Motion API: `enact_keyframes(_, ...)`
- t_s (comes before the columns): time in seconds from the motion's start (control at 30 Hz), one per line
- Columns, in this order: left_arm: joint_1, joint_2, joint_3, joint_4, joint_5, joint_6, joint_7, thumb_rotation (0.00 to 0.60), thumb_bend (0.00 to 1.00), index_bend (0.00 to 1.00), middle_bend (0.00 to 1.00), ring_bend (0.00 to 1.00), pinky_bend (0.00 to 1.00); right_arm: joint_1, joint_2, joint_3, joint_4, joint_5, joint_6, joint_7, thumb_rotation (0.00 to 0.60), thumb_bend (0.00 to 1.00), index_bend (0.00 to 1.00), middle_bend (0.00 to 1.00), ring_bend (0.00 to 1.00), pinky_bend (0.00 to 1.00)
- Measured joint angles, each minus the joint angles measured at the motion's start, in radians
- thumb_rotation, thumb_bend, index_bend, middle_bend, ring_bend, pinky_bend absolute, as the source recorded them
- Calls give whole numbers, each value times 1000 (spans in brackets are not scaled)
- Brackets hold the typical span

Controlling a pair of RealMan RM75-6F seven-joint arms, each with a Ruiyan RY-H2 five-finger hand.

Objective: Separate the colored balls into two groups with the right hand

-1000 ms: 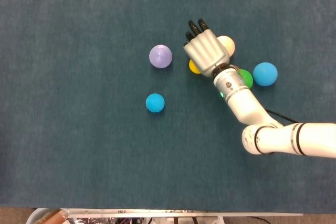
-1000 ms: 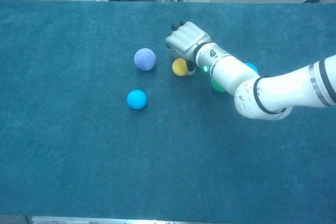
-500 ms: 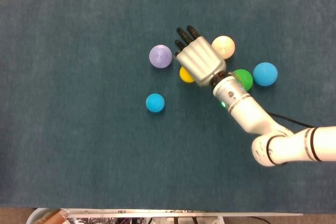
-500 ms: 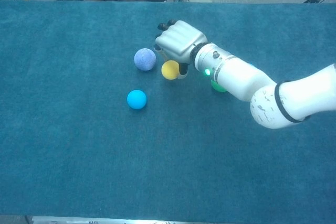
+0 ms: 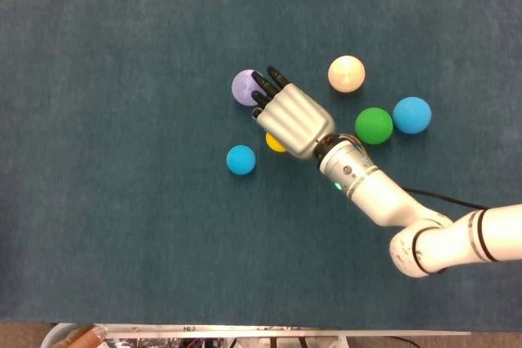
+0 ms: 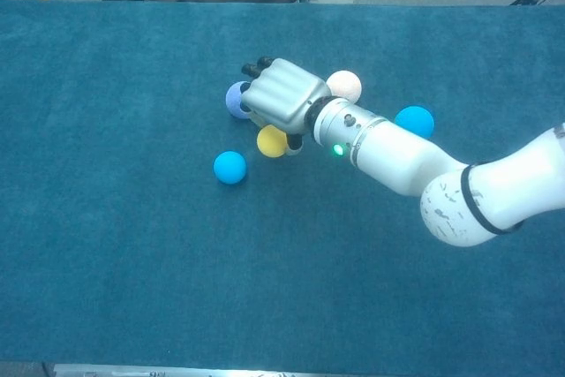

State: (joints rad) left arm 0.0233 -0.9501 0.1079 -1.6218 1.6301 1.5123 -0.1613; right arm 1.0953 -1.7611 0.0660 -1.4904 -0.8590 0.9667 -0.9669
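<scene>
yellow ball [image 5: 275, 143], green ball [image 5: 373, 125], maybe lilac ball [image 5: 243, 87]

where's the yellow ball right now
In the head view the yellow ball lies mid-table, mostly hidden under the right hand, between the purple ball and the small blue ball.

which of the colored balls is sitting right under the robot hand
The yellow ball, mostly covered by the right robot hand in the head view. The purple ball lies only at its fingertips; the others sit apart.
</scene>
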Motion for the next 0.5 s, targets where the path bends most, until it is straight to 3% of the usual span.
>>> enact_keyframes(0.3,5,-1,1,5,-2,4,-6,600,443,317,213,209,195,19,-48,12,44,15,15,-61,600,64,454,266,61,109)
enact_keyframes(0.5,6,-3,0,10,-4,4,-11,600,443,317,213,209,195,25,-80,32,73,26,32,-76,600,63,260,251,61,109)
